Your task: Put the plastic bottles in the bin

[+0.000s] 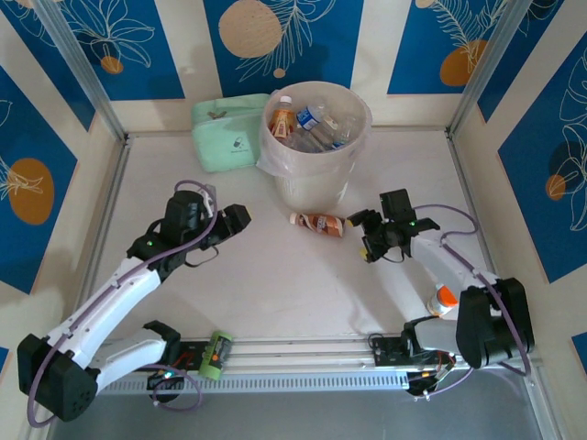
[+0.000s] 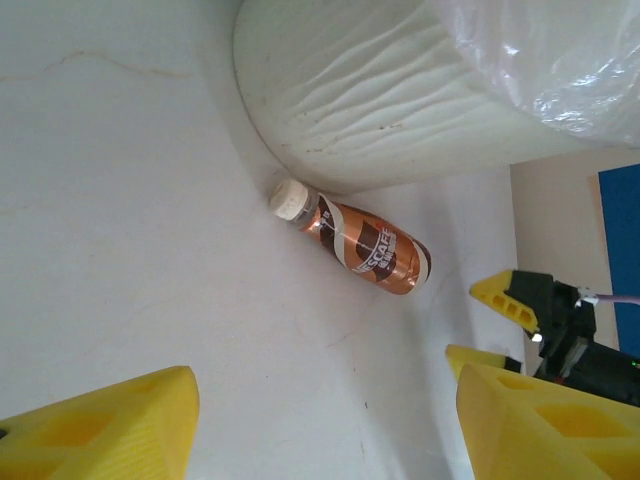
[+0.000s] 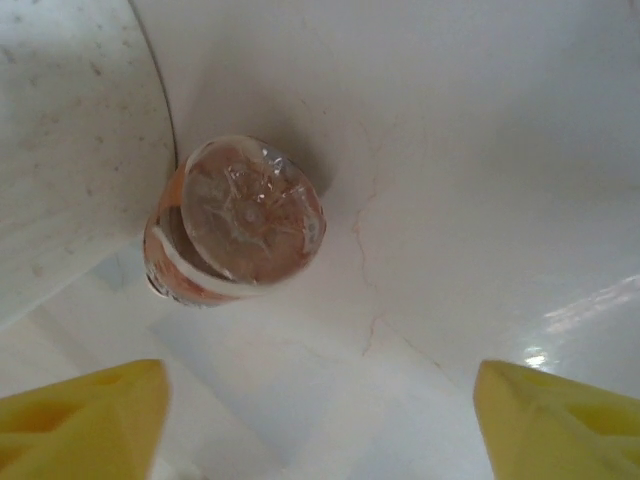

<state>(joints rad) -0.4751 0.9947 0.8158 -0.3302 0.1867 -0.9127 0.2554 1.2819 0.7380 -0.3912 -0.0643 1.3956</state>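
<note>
A brown-labelled plastic bottle (image 1: pixel 317 223) with a white cap lies on its side on the table, just in front of the bin (image 1: pixel 316 174). In the left wrist view the bottle (image 2: pixel 355 242) lies against the bin's cream wall (image 2: pixel 400 110). The right wrist view shows its base (image 3: pixel 240 218) end-on. Several bottles (image 1: pixel 312 124) lie inside the bagged bin. My left gripper (image 1: pixel 231 223) is open to the bottle's left, nothing between its fingers (image 2: pixel 110 425). My right gripper (image 1: pixel 366 236) is open just right of the bottle's base, its fingers (image 3: pixel 85 420) empty.
A green bottle (image 1: pixel 216 353) lies by the front rail near the left arm's base. An orange-capped bottle (image 1: pixel 444 299) stands beside the right arm. A flat pale-green pouch (image 1: pixel 229 131) lies left of the bin. Metal frame posts and walls border the table.
</note>
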